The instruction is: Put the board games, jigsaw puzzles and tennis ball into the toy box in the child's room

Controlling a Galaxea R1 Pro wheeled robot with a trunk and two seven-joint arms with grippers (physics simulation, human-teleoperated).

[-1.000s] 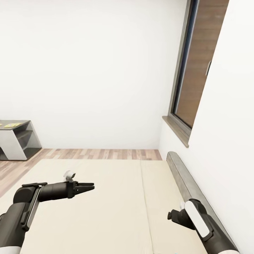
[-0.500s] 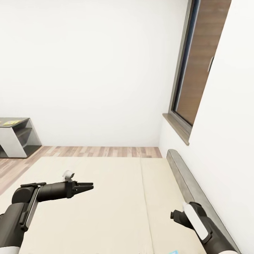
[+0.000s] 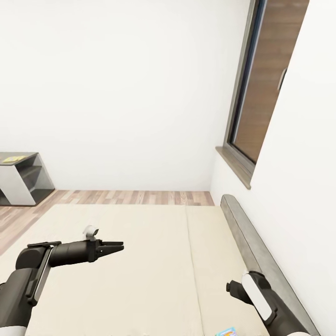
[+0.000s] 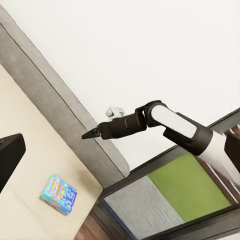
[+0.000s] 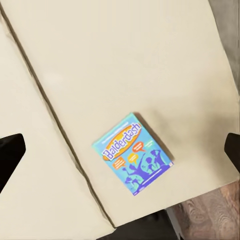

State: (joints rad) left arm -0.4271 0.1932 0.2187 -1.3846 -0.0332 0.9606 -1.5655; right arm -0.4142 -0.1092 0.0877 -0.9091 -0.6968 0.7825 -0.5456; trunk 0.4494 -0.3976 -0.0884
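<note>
The left end effector (image 3: 117, 244) reaches out level over the cream bed (image 3: 140, 261), its two dark fingers spread wide open with nothing between them. The right end effector (image 4: 90, 134) shows from the left wrist camera as a slim dark tip, fingers likewise spread wide open and empty, stretched out beside the grey headboard (image 3: 261, 261); in the head view only the white and black forearm of that arm is plain, low beside the headboard.

One board game (image 5: 133, 153) — a blue box printed "Balderdash" — lies flat on the bed below the right end effector, apart from it, close to the mattress edge, with the wooden floor (image 5: 210, 220) just past that edge. The seam (image 5: 60, 130) between the two mattress halves runs just beside the box. The same box appears from the left wrist camera (image 4: 58, 193), lying on the bed under the right arm and near the headboard, and as a small blue corner (image 3: 226, 332) at the lower edge of the head view.

Well ahead of the left end effector — across the floor, against the white wall — stands a grey shelf unit (image 3: 21, 179) with something yellow on top, too small to identify. A window (image 3: 256, 93) sits in the wall above the headboard.
</note>
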